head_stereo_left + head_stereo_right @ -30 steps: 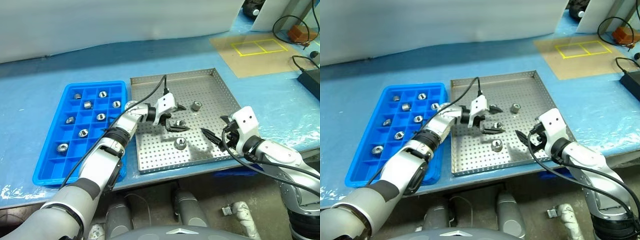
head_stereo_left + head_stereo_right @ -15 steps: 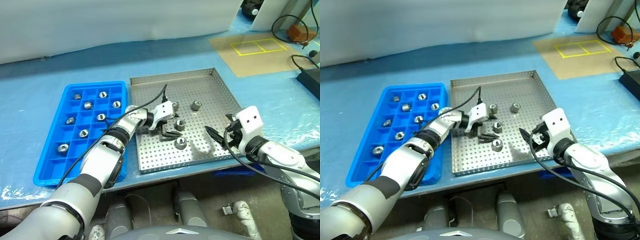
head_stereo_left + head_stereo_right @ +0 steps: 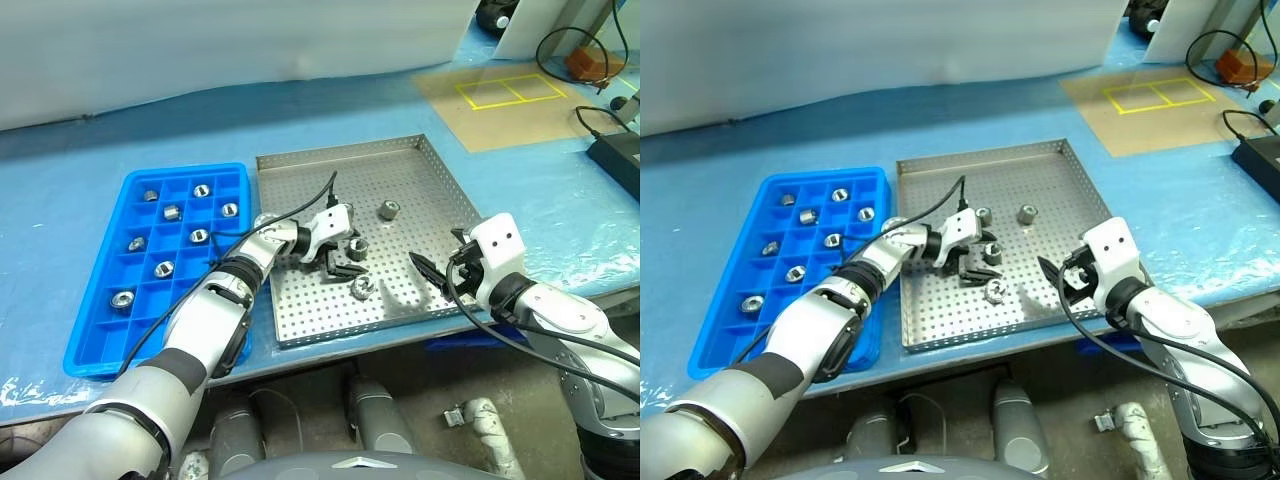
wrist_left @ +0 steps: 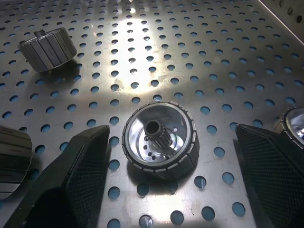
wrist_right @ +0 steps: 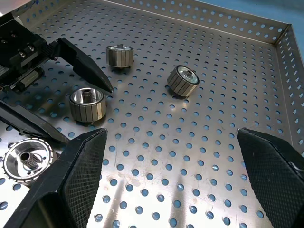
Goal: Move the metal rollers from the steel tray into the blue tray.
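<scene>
Four metal rollers (image 3: 389,210) are seen in the steel tray (image 3: 420,170), eight in the blue tray (image 3: 95,330), from the head. Left wrist: left pincer (image 4: 178,166) spread wide, one roller between its fingers. Right wrist: right pincer (image 5: 183,183) spread, empty, over perforated floor.

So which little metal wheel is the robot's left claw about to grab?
Find the steel tray with tiny holes. The left claw hangs open near its front, and the roller sits between its fingers. It sits upright, showing its shiny hollow face, unlike the roller standing alone farther back.
</scene>
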